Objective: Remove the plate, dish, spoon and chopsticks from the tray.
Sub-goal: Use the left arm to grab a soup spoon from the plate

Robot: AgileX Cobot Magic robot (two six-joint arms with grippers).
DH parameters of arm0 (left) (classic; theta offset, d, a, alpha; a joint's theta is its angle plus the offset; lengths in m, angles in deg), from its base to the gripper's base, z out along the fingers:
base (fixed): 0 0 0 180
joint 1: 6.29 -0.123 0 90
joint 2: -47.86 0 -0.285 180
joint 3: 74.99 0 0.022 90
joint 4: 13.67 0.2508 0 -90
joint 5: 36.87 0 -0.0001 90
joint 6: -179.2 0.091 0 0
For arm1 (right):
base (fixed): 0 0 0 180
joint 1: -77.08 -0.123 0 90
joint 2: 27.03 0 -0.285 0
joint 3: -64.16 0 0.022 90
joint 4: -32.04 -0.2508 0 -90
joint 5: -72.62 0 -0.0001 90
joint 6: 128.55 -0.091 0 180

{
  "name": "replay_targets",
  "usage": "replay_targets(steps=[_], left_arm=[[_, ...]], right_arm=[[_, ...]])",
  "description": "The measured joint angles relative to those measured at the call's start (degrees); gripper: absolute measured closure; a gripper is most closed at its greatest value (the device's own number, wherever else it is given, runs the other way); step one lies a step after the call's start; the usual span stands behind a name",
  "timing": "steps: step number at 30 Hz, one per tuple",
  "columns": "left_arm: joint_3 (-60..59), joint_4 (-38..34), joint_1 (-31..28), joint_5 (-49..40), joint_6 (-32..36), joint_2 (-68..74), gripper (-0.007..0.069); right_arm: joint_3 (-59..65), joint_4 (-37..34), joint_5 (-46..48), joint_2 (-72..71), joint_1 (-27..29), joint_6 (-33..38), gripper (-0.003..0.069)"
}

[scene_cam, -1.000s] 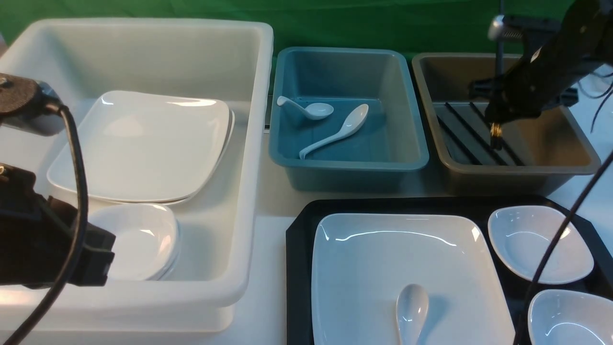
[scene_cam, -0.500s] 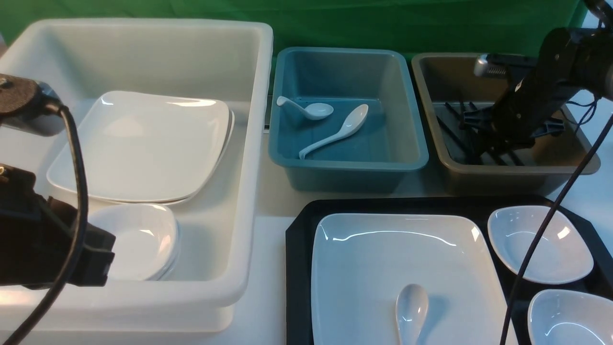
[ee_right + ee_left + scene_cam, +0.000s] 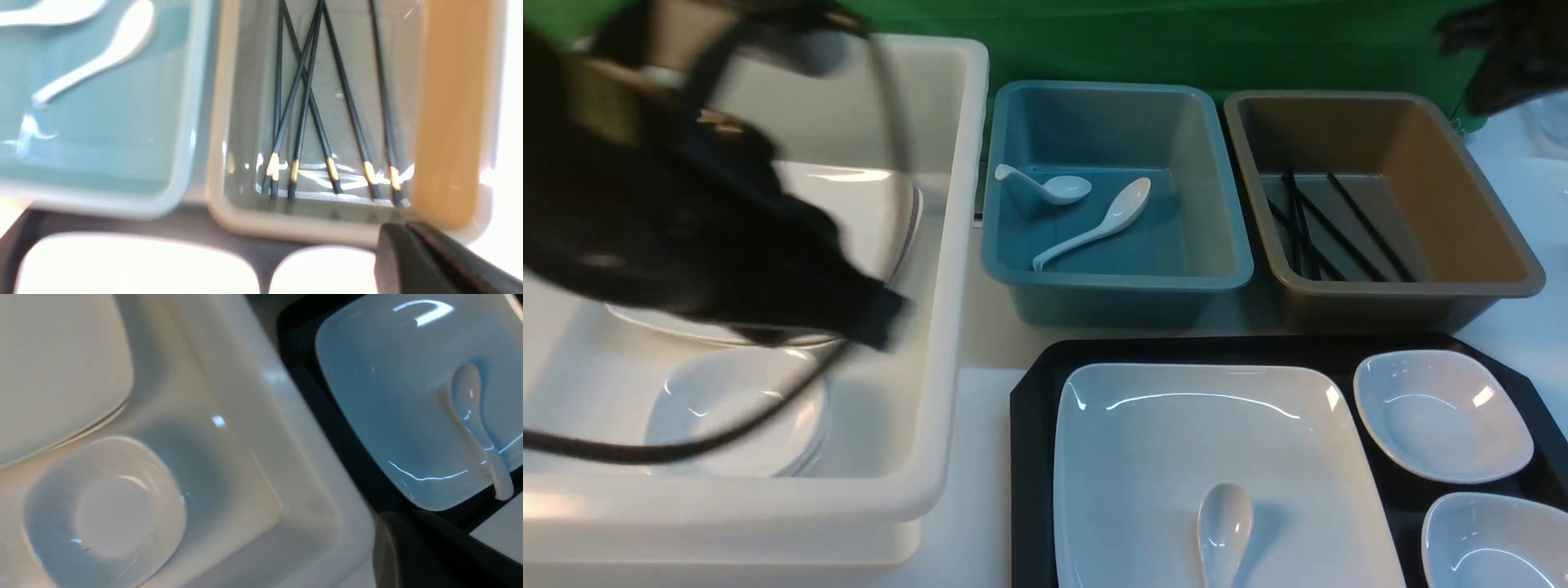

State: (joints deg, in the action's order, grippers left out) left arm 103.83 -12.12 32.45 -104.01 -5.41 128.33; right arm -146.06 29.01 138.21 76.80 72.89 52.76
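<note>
On the black tray [image 3: 1033,457], at the near right of the bench [image 3: 988,425], a large white square plate [image 3: 1176,441] lies flat with a white soup spoon [image 3: 1223,527] loose on top of it. The spoon's long axis runs near to far: its oval bowl points away from the robot and its handle points toward it, ending at the plate's near rim. Two small dishes [image 3: 1441,416] sit on the tray to the plate's right. Black chopsticks [image 3: 1300,233] lie off the tray in the brown tub [image 3: 1503,245], lengthways near to far, some crossed, with their gold-banded ends toward the tray.

A motion-blurred left claw [image 3: 878,314] hangs above the white tub [image 3: 947,245], nose toward the tray. Its opening cannot be told, and no object is seen in it. Only a dark finger edge of the right claw [image 3: 412,253] shows, so its opening cannot be told either.

Likely risks: the glossy spoon could skid under a closing claw. If the plate is lifted first and tilts, the spoon may slide off.
</note>
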Motion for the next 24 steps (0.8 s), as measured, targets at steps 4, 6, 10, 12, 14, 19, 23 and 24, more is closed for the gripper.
replay_targets(steps=[4,6,10,12,14,19,23,24], left_arm=[[1.83,1.96,8.63,1.06,-4.41,8.84,0.0623],[2.6,1.04,11.96,2.9,-5.21,13.26,0.0623],[5.92,-3.04,15.44,5.22,-6.89,23.03,0.0617],[7.96,-3.59,16.43,5.5,-7.07,26.83,0.0603],[10.21,-3.63,17.34,5.3,-7.23,30.69,0.0573],[14.15,-3.68,18.64,4.1,-8.11,37.02,0.0461],[16.24,-4.39,19.03,3.98,-8.48,41.31,0.0284],[16.32,-4.56,19.03,4.11,-8.48,41.94,0.0248]], right_arm=[[3.72,0.0,1.24,-9.42,0.0,0.76,0.0631],[7.9,0.0,1.24,-14.18,0.0,0.86,0.0631],[19.21,0.0,1.24,-24.72,0.0,0.9,0.0629],[24.21,0.0,1.04,-28.51,0.0,0.93,0.0627],[30.74,0.0,0.0,-33.31,0.0,1.0,0.0623],[41.7,-0.05,-4.34,-42.99,0.0,0.8,0.0617],[46.52,-0.05,-5.57,-47.28,0.0,0.64,0.0605],[46.82,-0.05,-5.65,-47.48,0.0,0.64,0.0604]])
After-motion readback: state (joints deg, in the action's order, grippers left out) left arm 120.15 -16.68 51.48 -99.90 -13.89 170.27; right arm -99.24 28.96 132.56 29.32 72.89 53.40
